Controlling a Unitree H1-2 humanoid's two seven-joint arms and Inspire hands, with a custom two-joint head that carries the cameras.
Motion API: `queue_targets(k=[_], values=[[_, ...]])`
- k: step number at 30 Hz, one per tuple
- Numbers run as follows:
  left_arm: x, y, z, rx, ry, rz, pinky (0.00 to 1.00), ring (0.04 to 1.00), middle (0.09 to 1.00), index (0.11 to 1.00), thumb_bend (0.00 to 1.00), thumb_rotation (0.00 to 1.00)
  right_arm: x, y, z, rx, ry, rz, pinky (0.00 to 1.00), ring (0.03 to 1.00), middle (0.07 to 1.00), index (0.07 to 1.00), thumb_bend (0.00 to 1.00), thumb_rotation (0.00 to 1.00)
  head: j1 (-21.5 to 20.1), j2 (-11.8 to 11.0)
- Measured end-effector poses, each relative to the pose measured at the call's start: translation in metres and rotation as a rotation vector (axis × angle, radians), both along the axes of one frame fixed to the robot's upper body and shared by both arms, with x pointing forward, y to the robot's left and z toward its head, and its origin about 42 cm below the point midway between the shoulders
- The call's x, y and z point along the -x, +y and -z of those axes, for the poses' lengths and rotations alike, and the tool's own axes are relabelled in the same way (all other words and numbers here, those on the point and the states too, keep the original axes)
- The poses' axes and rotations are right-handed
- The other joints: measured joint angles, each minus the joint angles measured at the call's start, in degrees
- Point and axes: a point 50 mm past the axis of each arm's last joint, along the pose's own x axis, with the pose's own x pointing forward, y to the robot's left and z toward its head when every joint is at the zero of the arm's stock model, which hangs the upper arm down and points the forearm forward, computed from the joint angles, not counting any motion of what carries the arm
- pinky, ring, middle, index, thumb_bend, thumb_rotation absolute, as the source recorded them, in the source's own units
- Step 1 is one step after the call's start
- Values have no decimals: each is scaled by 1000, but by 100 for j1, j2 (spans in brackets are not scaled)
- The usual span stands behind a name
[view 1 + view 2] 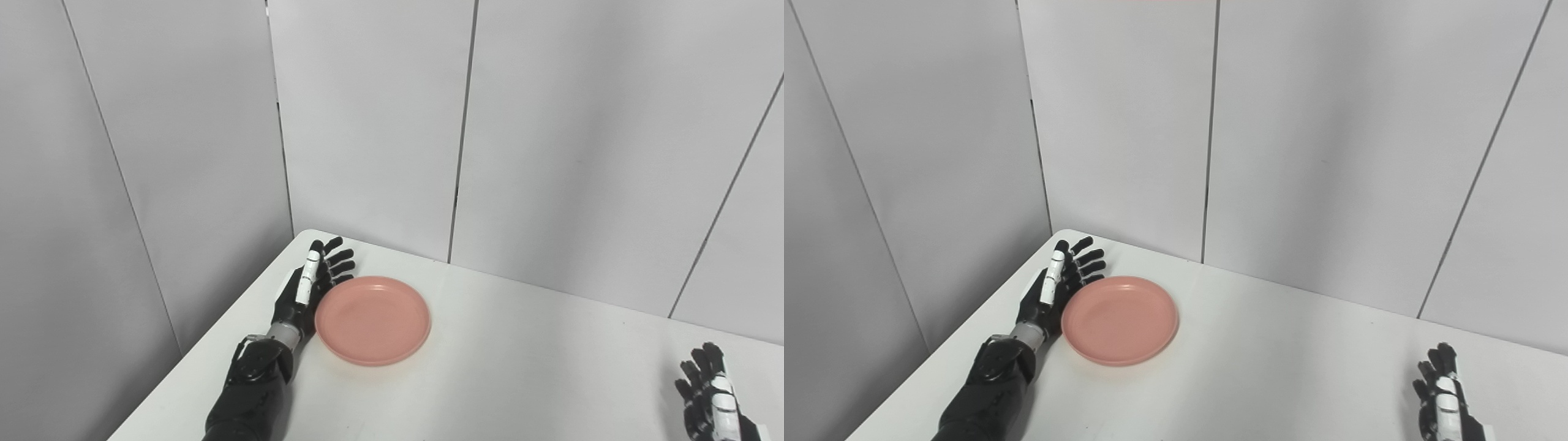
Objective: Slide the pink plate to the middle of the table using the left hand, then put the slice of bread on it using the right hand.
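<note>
Pushing evenly suits this step: the left hand (pixel 309 288), fingers spread and holding nothing, stands against the plate (pixel 372 320) near the table's (pixel 520 367) far-left corner; the right hand (pixel 713 398) waits open at the near-right edge; no bread shows.

Plate (pixel 372 320) coloured plain salmon pink, no pattern. Counter (pixel 520 367) finished in plain white. Left hand (pixel 312 283) cased in glossy black, one white strip seen along top. Right hand (pixel 710 395) likewise black, white-marked. Wall panels (pixel 367 122) pale grey, dark seams.
</note>
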Motion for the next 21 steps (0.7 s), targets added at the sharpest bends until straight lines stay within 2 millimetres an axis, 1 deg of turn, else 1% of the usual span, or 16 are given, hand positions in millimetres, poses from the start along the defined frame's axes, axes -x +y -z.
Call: queue_targets(k=[3, 9, 10, 11, 13, 15, 16, 17, 19, 21], values=[[-1, -14, -1, 14, -14, 7, 750, 817, 819, 845, 761, 972, 2, 0, -1, 0, 0, -1, 1000, 1000, 1000, 1000, 575, 980, -70, 53], [0, -41, -1, -4, -12, 58, 779, 828, 817, 834, 786, 957, 6, 0, -2, -1, 5, 4, 1000, 1000, 1000, 1000, 555, 980, -184, 140], [0, -42, -1, -6, -11, 60, 781, 829, 819, 836, 787, 961, 6, 0, -2, -1, 5, 4, 1000, 1000, 1000, 1000, 534, 990, -185, 141], [0, -45, -1, -5, -6, 65, 781, 829, 819, 836, 787, 961, 7, 1, -2, -1, 4, 4, 1000, 1000, 1000, 1000, 531, 991, -185, 141], [1, -49, -1, -4, -6, 71, 794, 836, 826, 844, 788, 966, 7, 1, -2, 0, 5, 5, 1000, 1000, 1000, 1000, 517, 998, -351, 228], [3, -55, 0, -2, -8, 84, 801, 840, 830, 849, 793, 969, 7, 1, -3, 0, 4, 2, 1000, 1000, 1000, 1000, 516, 999, -352, 229], [5, -58, -1, -1, -13, 89, 802, 840, 832, 851, 796, 970, 7, 2, -3, 0, 2, 0, 1000, 1000, 1000, 1000, 518, 998, -491, 298], [6, -60, -1, -2, -14, 97, 806, 843, 833, 853, 799, 973, 7, 3, -4, -1, 4, -2, 1000, 1000, 1000, 1000, 540, 972, -649, 368], [8, -65, 0, 3, -7, 109, 814, 847, 836, 857, 790, 981, 7, 5, -5, -10, 20, -3, 1000, 1000, 1000, 1000, 546, 946, -650, 369], [12, -71, 0, 12, -8, 121, 817, 849, 837, 858, 780, 990, 8, 7, -6, -23, 28, 4, 1000, 1000, 1000, 1000, 547, 939, -992, 500]])
